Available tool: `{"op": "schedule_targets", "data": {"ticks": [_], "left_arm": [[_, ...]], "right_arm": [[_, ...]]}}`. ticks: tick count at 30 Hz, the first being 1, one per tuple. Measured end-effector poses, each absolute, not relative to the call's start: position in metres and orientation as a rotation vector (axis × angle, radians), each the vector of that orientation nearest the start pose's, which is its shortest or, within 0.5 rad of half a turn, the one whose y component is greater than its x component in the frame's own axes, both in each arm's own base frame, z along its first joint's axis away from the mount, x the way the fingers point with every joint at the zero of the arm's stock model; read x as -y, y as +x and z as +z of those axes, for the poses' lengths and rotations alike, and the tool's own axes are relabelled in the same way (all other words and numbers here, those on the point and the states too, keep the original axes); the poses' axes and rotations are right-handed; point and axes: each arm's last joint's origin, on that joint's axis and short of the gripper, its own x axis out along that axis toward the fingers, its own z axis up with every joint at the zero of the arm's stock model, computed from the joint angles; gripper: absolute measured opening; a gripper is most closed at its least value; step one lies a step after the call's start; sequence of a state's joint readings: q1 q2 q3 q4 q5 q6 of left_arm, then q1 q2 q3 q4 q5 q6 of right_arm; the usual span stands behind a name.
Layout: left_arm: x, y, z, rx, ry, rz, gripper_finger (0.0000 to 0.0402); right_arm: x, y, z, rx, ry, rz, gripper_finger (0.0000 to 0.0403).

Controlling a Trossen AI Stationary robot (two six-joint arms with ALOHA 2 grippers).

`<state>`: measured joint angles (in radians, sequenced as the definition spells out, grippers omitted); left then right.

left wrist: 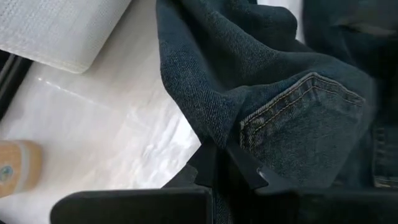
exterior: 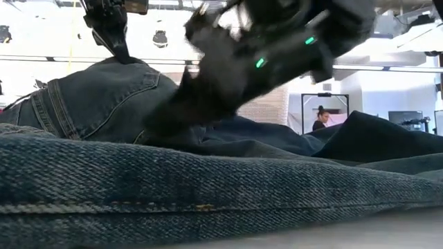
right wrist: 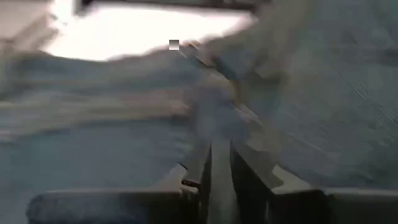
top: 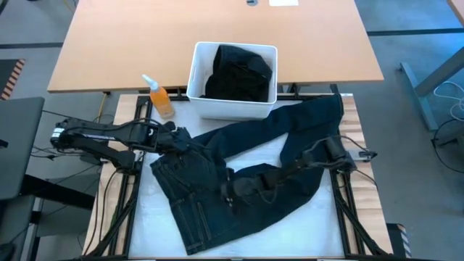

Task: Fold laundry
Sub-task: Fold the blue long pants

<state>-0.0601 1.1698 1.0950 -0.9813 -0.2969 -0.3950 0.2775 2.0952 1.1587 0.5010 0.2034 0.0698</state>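
On the counter [top: 145, 217], dark blue trousers [top: 239, 181] spread across the middle, left claw [top: 176, 138] clamped on their waist at nine o'clock, right claw [top: 243, 190] squeezing cloth at center.

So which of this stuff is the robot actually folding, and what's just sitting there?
Part of the job:
- dark jeans, pinched by the left gripper
- black clothing waiting in the bin
- right gripper

Lying about:
- white bin
- orange spray bottle

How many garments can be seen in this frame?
2. The dark jeans lie spread across the white table; a black garment sits in the white bin behind them. More may be hidden in the bin.
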Motion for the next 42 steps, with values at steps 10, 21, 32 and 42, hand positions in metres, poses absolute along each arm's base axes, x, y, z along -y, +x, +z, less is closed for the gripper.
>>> {"op": "schedule_targets", "data": {"ticks": [10, 21, 32, 42], "left_arm": [[0.037, 0.215, 0.340, -0.823, -0.172, 0.236, 0.0000], [0.114, 0.250, 0.315, -0.784, -0.161, 0.063, 0.0000], [0.179, 0.288, 0.229, -0.967, -0.184, 0.069, 0.0000], [0.198, 0.311, 0.172, -1.009, -0.207, 0.103, 0.0000]], "right_arm": [[-0.075, 0.431, 0.134, -0.351, -0.213, -0.204, 0.0013], [-0.048, 0.440, 0.093, -0.376, -0.392, -0.337, 0.0032], [-0.091, 0.399, 0.158, -0.660, -0.544, 0.116, 0.0031], [-0.117, 0.318, 0.166, -1.007, -0.156, 0.389, 0.0019]]}}
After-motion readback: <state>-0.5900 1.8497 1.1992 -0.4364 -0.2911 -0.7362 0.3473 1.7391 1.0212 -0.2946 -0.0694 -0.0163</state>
